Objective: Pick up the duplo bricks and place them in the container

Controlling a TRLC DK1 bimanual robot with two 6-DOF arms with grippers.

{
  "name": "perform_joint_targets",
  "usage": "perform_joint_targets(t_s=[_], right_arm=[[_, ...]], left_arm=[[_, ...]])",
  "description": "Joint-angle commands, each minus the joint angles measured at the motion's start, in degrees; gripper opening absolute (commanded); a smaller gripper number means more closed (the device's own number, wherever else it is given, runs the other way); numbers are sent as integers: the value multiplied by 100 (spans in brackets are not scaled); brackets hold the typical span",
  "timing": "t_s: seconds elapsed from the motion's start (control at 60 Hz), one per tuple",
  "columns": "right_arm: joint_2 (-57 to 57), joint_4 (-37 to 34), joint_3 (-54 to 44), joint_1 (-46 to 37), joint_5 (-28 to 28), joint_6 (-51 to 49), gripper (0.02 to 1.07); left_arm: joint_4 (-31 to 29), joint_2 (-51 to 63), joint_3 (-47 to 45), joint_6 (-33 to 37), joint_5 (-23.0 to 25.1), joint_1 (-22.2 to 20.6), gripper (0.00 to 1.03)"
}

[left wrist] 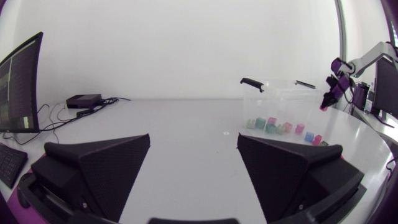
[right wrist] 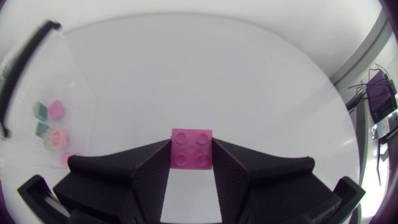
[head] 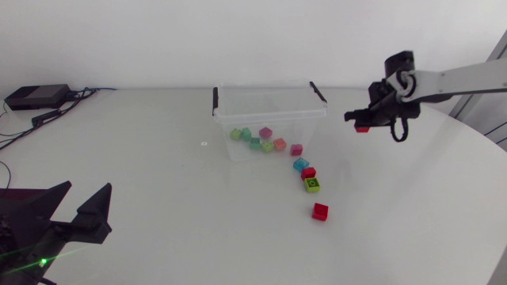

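My right gripper (head: pixel 362 123) hangs above the table to the right of the clear container (head: pixel 269 113) and is shut on a red brick (head: pixel 363 127). In the right wrist view the red brick (right wrist: pixel 191 149) sits squarely between the fingers (right wrist: pixel 149 168), studs facing up. Several coloured bricks (head: pixel 257 141) show through the container's wall. A blue brick (head: pixel 300 165), a red one (head: pixel 308 172), a green one (head: pixel 312 184) and another red one (head: pixel 320 210) lie in a line on the table in front of it. My left gripper (head: pixel 75 210) stands open at the near left, holding nothing.
A black box with cables (head: pixel 36 96) lies at the back left corner. The container's black handle clips (head: pixel 215 99) stick up at its two ends. The table's rounded edge (head: pixel 483 142) runs close behind the right arm.
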Motion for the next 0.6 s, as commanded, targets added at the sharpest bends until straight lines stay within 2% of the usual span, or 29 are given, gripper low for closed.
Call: perform_joint_targets(t_s=[0.0, 0.133, 0.283, 0.583], right_arm=[[-905, -102, -250, 166, -100, 91, 36], [-1898, -137, -575, 570, -259, 91, 36], [-2390, -5, -760, 1150, -347, 82, 36], [-1889, 435, -523, 2020, -224, -49, 37]], left_arm=[[6, -52, -104, -16, 8, 14, 98], [6, -52, -104, -16, 8, 14, 98], [-2, -52, -104, -16, 8, 14, 98], [-2, -52, -104, -16, 8, 22, 98]])
